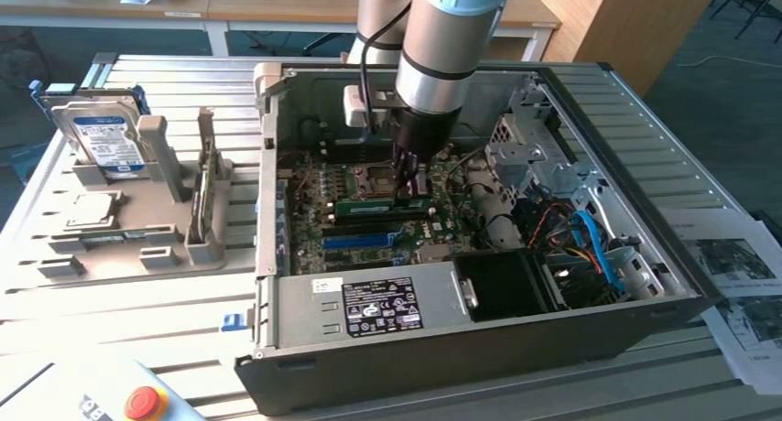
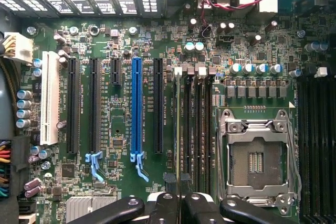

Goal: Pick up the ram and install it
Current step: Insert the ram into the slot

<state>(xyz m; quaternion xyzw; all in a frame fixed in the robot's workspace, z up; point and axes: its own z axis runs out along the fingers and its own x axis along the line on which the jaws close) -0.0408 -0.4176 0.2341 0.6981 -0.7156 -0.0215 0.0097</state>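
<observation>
The black two-fingered claw (image 1: 413, 194) on the grey-and-silver robot arm (image 1: 440, 46) reaches down into the open black desktop computer case (image 1: 489, 348), which lies on its side on the slatted metal counter (image 1: 123, 316). Its fingers are drawn almost together, clenched on the ram (image 1: 373, 204), a long, thin green circuit-board stick that runs crosswise under the fingertips just above the green motherboard (image 1: 311, 188). In the wrist view the claw (image 2: 177, 199) frames the ram (image 2: 177, 129) edge-on, so it shows as a pale narrow line between the finger pads. That line lies just beside the row of dark memory slots (image 2: 197, 129), between them and a long black expansion slot (image 2: 158, 106). The long blue plastic expansion slot (image 2: 136, 108) lies further off on that side. The square silver processor socket (image 2: 257, 156) lies beyond the memory slots, on the other side of the stick. Whether the stick's lower edge has entered a slot or hangs just above it cannot be told, since the fingers and the arm cover the contact point in the exterior view and the edge-on angle hides it in the wrist view. The chips on the stick's face cannot be made out. Well apart, at the exterior view's left, a grey plastic holder (image 1: 171, 247) on the counter carries a blue-labelled hard drive (image 1: 104, 139).
</observation>
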